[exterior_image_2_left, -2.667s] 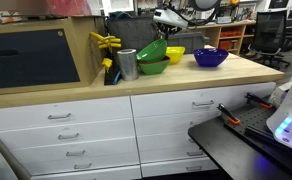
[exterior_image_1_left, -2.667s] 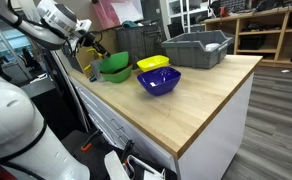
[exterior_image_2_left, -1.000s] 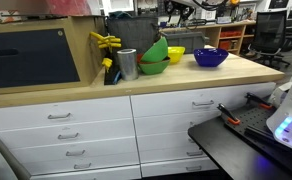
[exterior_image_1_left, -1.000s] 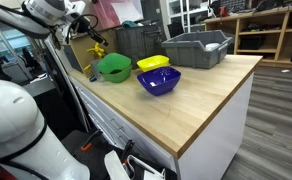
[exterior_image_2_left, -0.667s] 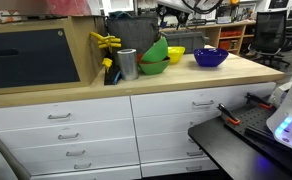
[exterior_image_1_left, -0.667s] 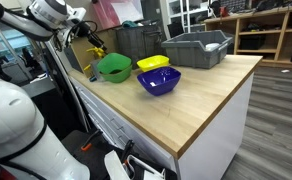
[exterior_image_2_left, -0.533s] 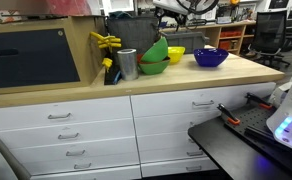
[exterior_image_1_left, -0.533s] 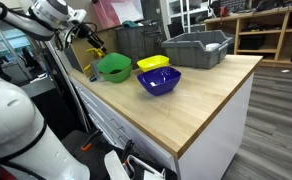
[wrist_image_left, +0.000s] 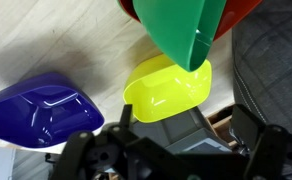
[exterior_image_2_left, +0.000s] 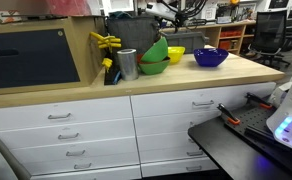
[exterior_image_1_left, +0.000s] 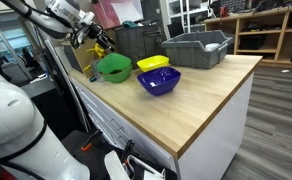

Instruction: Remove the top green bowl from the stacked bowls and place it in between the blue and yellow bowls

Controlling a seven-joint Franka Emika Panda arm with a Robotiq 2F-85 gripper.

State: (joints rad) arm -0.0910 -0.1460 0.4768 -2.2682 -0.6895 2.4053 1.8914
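Note:
The top green bowl [exterior_image_1_left: 113, 67] [exterior_image_2_left: 153, 50] leans tilted on the stacked bowls [exterior_image_2_left: 154, 67] at the counter's far end. In the wrist view the green bowl [wrist_image_left: 181, 30] hangs over a red bowl [wrist_image_left: 242, 10]. The yellow bowl [exterior_image_1_left: 153, 63] [wrist_image_left: 166, 88] sits beside the stack, and the blue bowl [exterior_image_1_left: 159, 81] [wrist_image_left: 41, 110] is just past it. My gripper [exterior_image_1_left: 95, 37] [wrist_image_left: 186, 125] hovers above and behind the stack. It is open, with nothing between its fingers [wrist_image_left: 121, 116].
A metal cup [exterior_image_2_left: 127, 64] and a yellow tool [exterior_image_2_left: 104, 42] stand next to the stack. Grey bins [exterior_image_1_left: 196, 48] and a dark crate [exterior_image_1_left: 136, 40] sit at the back of the wooden counter [exterior_image_1_left: 201, 105]. Drawers [exterior_image_2_left: 66, 130] run below its front edge.
The jaws have opened wide. The arm has shifted a little toward the bowls. The green bowl stays tilted on the stack, as one second ago.

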